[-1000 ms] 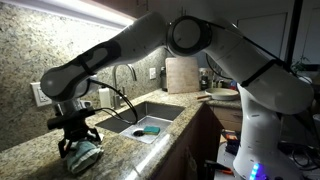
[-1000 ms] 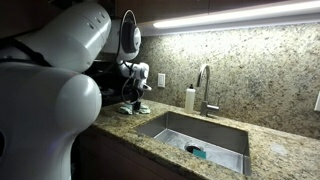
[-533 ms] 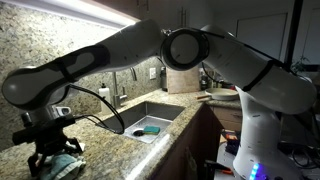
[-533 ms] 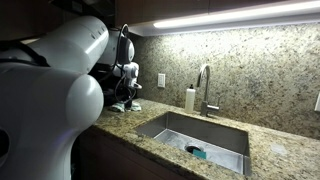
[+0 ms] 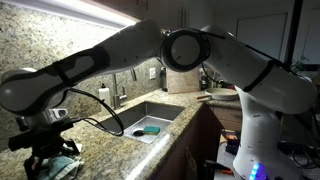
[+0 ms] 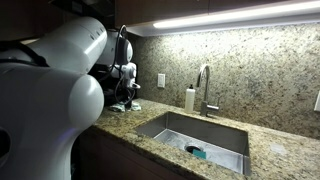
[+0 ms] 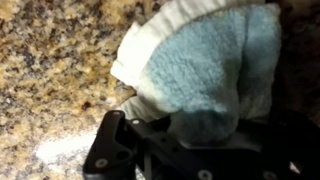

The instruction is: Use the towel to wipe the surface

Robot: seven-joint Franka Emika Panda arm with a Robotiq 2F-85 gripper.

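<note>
A light blue towel with a white edge (image 7: 200, 70) lies bunched on the speckled granite counter (image 7: 50, 90). In the wrist view my gripper (image 7: 195, 125) is shut on the towel, whose fabric bulges between the dark jaws. In an exterior view the gripper (image 5: 48, 158) presses the towel (image 5: 62, 166) onto the counter at the far left end, away from the sink. In an exterior view the gripper (image 6: 125, 98) is small and far off by the wall; the towel is barely visible there.
A steel sink (image 5: 150, 118) with a teal sponge (image 5: 151, 130) is set in the counter, with a faucet (image 6: 205, 85) and soap bottle (image 6: 189, 98) behind it. A wall outlet (image 6: 160, 80) is nearby. The backsplash (image 5: 40, 60) stands close behind the gripper.
The gripper has dragged the towel along the counter away from the sink, toward the left end. Most of that travel came early; since half a second ago it shifted only slightly.
</note>
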